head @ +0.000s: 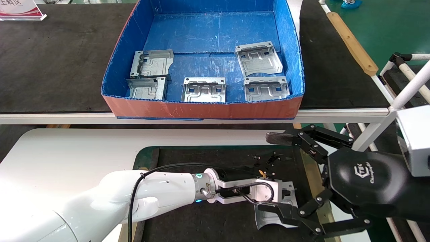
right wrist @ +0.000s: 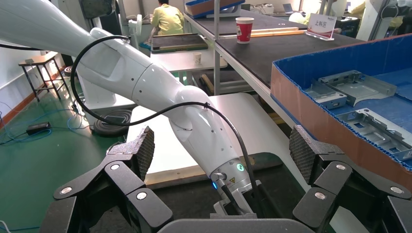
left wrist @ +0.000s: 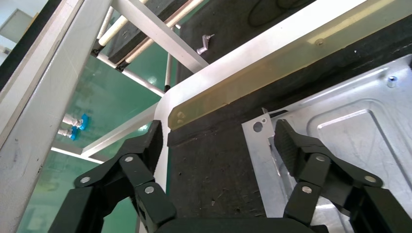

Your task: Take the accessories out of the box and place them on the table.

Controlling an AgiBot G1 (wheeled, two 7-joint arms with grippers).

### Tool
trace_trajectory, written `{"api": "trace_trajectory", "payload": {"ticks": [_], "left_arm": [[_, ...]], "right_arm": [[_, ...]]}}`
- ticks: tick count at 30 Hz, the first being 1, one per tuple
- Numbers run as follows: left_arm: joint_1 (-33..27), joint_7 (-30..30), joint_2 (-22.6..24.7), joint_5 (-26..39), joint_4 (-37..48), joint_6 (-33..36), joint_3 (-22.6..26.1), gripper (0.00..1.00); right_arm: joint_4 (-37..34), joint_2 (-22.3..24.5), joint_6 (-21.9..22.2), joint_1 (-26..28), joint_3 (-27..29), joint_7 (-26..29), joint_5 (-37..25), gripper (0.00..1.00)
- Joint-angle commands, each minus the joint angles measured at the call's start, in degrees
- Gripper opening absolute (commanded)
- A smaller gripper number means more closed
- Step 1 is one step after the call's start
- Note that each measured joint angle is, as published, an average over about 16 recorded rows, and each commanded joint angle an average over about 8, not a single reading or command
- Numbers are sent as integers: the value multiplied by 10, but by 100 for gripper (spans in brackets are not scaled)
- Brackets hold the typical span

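Nearby, both spread tools, left tool [head: 285, 201] and right tool [head: 302, 183], flank one mat-laid accessory [head: 268, 220].

I count five accessories [head: 204, 90] in the box [head: 205, 109], flat on the blue floor: three along the near wall, two behind at left and right. Silver-grey stamped brackets, flanges up. A sixth bracket [head: 268, 218] lies flat on the table [head: 67, 151], on its dark mat.

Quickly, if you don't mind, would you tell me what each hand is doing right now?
Left hand: open over a bracket lying on the mat, gripping nothing.
Right hand: open, empty.
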Motion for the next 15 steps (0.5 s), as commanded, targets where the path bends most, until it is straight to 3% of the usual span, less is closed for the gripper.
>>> {"api": "trace_trajectory", "payload": {"ticks": [1, 9, 15], "left_arm": [[0, 0, 0, 0, 0, 0, 0, 100], [2, -8, -5, 2, -4, 5, -7, 100], [16, -57, -35, 11, -28, 40, -52, 100]], "right_arm": [[0, 0, 0, 0, 0, 0, 0, 100], [0, 0, 0, 0, 0, 0, 0, 100], [0, 0, 0, 0, 0, 0, 0, 100]]}}
